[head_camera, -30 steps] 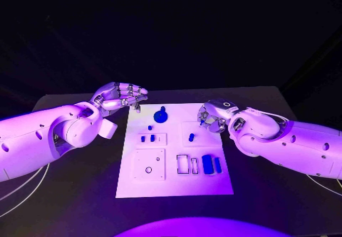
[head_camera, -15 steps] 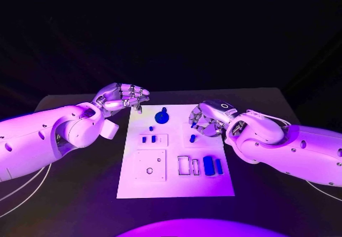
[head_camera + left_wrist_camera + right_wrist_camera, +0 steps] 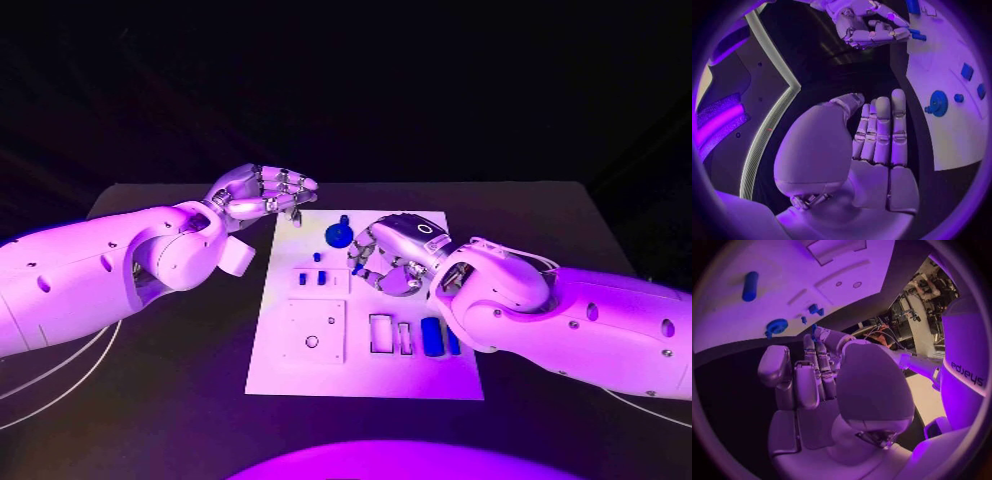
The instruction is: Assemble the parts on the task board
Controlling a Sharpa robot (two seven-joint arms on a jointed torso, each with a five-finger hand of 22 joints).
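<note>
Since a second ago your right robot hand [image 3: 387, 262] has swung in from the board's right edge to hang over its upper middle, while the left robot hand [image 3: 267, 196] keeps its post just off the board's far left corner; the whole picture has shifted a little too, so put that down to the camera, not the parts. You have the dark surface [image 3: 159, 350] carrying the white task board [image 3: 361, 375] at its centre. The left robot hand is curled in with nothing in it, likely parked clear so the other can work. The right robot hand's fingers are curled downward over the small blue parts there, and they have pinched one. Near the board's far edge lies the round blue part [image 3: 339, 235], untouched. Toward the near right sits the long blue part [image 3: 436, 338], beside the open slots. Small blue pegs [image 3: 304, 281] rest in the left recess. I judge you are carrying a small blue peg to its place, early in the assembly.
</note>
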